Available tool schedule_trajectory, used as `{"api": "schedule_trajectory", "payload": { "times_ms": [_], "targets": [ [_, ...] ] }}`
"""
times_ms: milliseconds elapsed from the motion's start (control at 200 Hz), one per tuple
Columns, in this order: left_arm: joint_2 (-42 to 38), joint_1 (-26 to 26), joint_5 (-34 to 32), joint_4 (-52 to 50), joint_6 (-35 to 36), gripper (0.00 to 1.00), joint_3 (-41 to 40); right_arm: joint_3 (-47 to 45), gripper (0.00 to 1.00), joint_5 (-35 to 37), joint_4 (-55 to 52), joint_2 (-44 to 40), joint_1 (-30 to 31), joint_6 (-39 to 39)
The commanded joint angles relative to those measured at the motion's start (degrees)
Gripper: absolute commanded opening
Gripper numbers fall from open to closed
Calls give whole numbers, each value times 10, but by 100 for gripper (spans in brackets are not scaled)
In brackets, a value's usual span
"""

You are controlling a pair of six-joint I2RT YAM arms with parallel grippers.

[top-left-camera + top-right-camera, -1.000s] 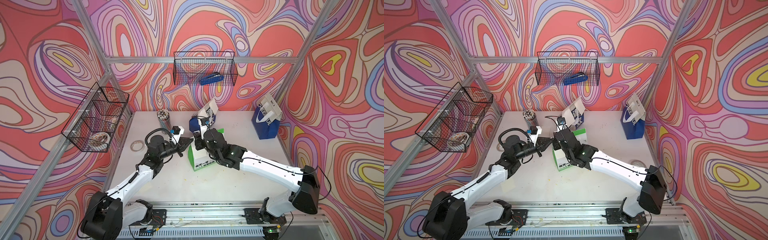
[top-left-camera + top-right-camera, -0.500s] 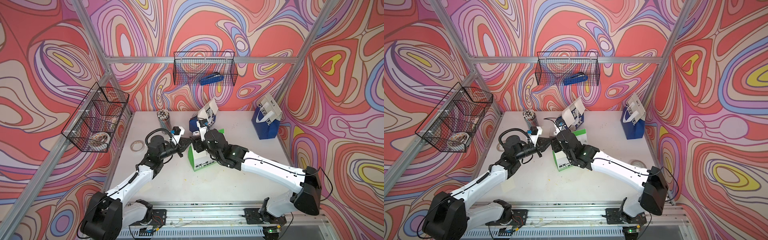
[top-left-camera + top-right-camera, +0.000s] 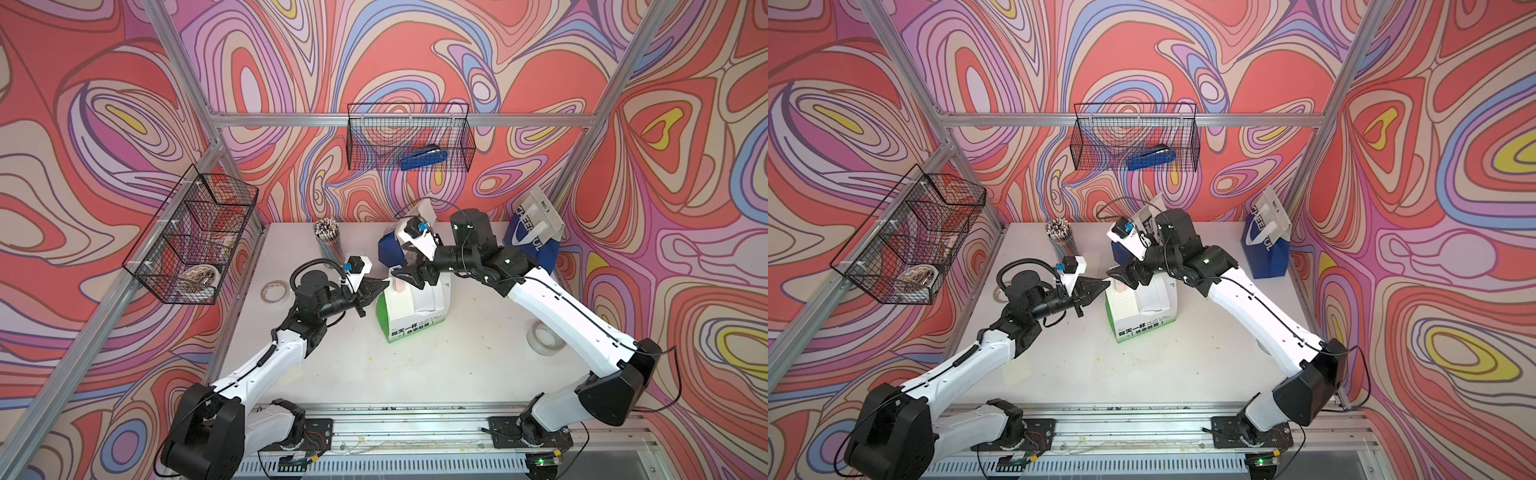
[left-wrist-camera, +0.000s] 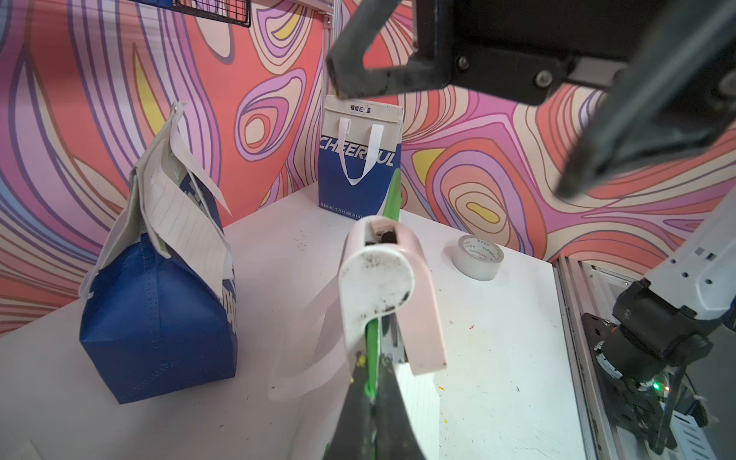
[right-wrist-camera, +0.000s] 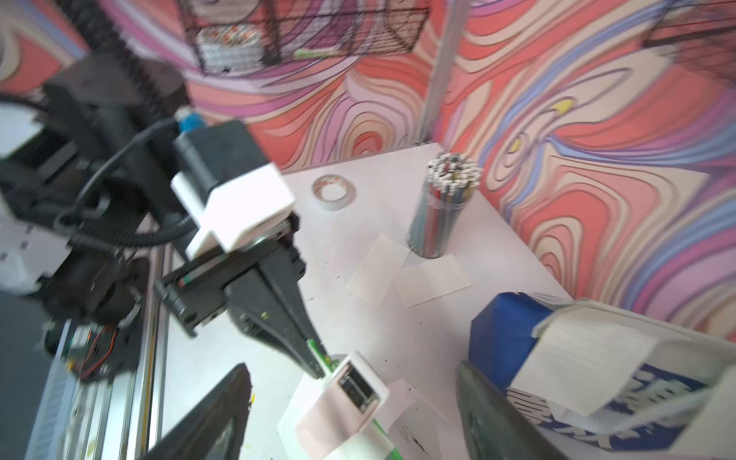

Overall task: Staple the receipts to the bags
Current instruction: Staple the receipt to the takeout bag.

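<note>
Left gripper [image 3: 383, 285]: shut tight on the top edge of the green bag [image 3: 415, 322], in the middle of the desk.
Right gripper [image 3: 408, 279]: wide open, holding nothing, just over the stapler [image 4: 382, 286].
Stapler: sits on the bag's top edge, over the receipt [image 3: 401, 307].
Best way, I think: hold the bag still and grab the stapler square on, not the paper.

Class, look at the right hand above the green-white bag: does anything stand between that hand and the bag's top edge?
Yes. A pink stapler straddles the green-white bag's top edge, directly below the open right hand. The left hand, shut on that edge, sits beside it, not between.
</note>
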Motion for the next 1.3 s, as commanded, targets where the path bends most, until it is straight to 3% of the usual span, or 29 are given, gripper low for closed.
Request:
{"api": "schedule_trajectory", "payload": {
  "times_ms": [0,361,491,711,997,1037,1112,1297],
  "targets": [
    [-11,-2,42,-31,53,0,11,2,82,-89,-103,36,-7,-185],
    [-13,-2,72,-32,76,0,7,95,81,-87,-272,115,-14,-376],
    [-11,-2,76,-30,77,0,7,137,72,-114,-360,162,-14,-441],
    [-12,-2,81,-48,89,0,12,153,60,-129,-373,181,-14,-466],
    [-5,-2,84,-56,94,0,17,154,36,-125,-365,190,-13,-460],
    [-5,-2,85,-55,93,0,18,154,27,-126,-364,190,-13,-459],
    [-3,-2,83,-56,93,0,17,155,0,-123,-364,193,-13,-458],
    [-4,-2,79,-56,91,0,17,168,0,-131,-361,199,-13,-437]
  ]
}}
